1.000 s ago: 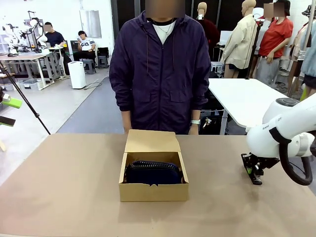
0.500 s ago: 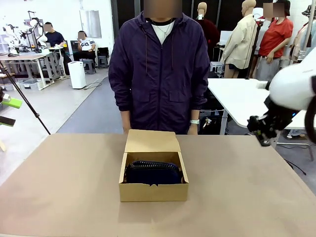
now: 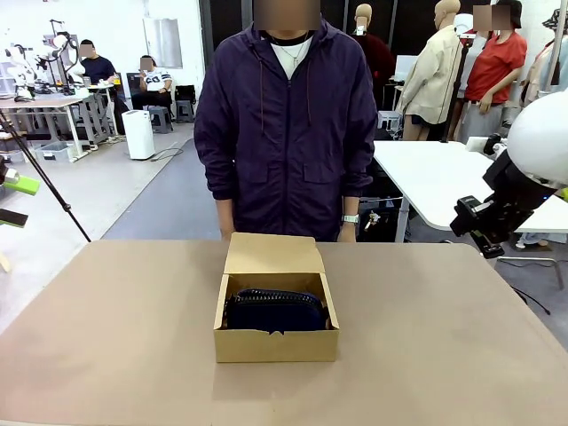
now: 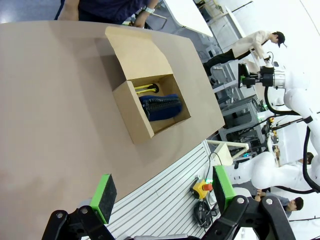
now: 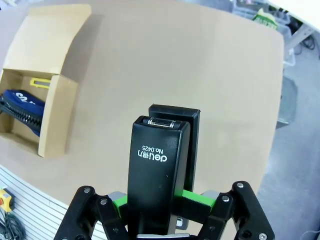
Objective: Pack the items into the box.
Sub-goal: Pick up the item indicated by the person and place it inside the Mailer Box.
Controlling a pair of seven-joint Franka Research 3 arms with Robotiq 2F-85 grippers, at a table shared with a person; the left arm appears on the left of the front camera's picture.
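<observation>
Presently, a brown table (image 3: 115, 319) is filling the foreground, with a workshop room lying beyond it: a white table (image 3: 435, 177) is standing at 2 o'clock from the box, and seated people are working at benches at 10 o'clock. A person (image 3: 286, 133) in a dark purple jacket is standing at the table's far edge, at 12 o'clock from the box. The box (image 3: 275, 344) is sitting at mid-table with its flap lid (image 3: 273, 254) lying open toward the person. The navy pouch (image 3: 273, 311) is lying inside it, taking up most of the floor. In the left wrist view the yellow-and-black utility knife (image 4: 145, 88) is lying inside the box, between the pouch and the hinge wall. The right arm (image 3: 541, 133) is reaching in at 3 o'clock and carrying the right gripper (image 5: 160, 199) in the air above the table's right side, at 2 o'clock from the box and well apart from it. Its green pads are clamping the black stapler (image 5: 157, 170), which is pointing away from the wrist over bare tabletop. The left gripper (image 4: 164, 192) is hovering high above the near table edge, its fingers (image 4: 104, 197) spread wide apart and holding nothing.
</observation>
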